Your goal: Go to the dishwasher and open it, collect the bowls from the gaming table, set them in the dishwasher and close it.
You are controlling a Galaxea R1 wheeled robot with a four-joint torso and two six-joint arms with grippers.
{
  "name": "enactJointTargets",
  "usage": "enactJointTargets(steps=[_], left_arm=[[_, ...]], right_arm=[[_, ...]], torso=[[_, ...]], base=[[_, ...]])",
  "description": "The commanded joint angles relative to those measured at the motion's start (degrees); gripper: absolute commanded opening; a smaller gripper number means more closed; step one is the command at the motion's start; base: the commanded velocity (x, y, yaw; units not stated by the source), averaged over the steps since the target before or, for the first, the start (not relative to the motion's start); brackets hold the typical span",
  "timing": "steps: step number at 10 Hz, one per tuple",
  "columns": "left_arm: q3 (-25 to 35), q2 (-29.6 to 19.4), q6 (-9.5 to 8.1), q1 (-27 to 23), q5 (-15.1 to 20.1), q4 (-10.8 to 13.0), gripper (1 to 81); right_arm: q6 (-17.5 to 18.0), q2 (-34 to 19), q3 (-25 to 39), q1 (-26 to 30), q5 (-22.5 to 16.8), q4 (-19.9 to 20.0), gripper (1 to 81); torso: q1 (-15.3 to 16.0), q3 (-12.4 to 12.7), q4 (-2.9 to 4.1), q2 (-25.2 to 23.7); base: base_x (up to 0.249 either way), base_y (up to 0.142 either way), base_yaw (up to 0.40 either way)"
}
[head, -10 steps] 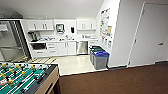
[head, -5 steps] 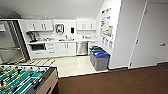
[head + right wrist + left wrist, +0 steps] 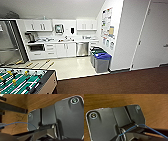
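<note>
The dishwasher [image 3: 82, 49], with a grey steel front, stands shut under the white counter at the far end of the kitchen, between white cabinet doors. It is several metres ahead of me across pale floor. The bowls are out of view. In the left wrist view and the right wrist view, dark robot plates hang over brown floor [image 3: 121, 100], with a thin blue cable [image 3: 154, 130] crossing.
A green-field football table [image 3: 25, 81] sits close at the lower left. Two grey bins, one blue-lidded [image 3: 102, 62] and one green-lidded [image 3: 96, 52], stand by the white wall corner at the right of the kitchen entrance. A steel fridge [image 3: 10, 45] is at the left. Brown carpet [image 3: 120, 82] lies ahead.
The whole head view has shifted slightly; the kitchen and bins sit a little lower and nearer, so the camera has moved forward. Nothing in the scene itself moved.
</note>
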Motion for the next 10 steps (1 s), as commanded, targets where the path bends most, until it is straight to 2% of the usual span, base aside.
enactJointTargets(steps=[1,10], left_arm=[[0.9,-0.6,0.58,-2.9,3.1,0.4,81.1],[0.2,-0.5,0.58,-2.9,3.1,0.4,81.1]], right_arm=[[0.2,0.4,-0.1,3.1,-2.8,-0.4,81.1],[0.1,0.2,-0.7,3.0,-2.6,-0.6,81.1]], torso=[[0.0,0.0,0.00,0.0],[0.0,0.0,0.00,0.0]], base=[[0.190,0.000,0.000],[0.190,0.000,0.000]])
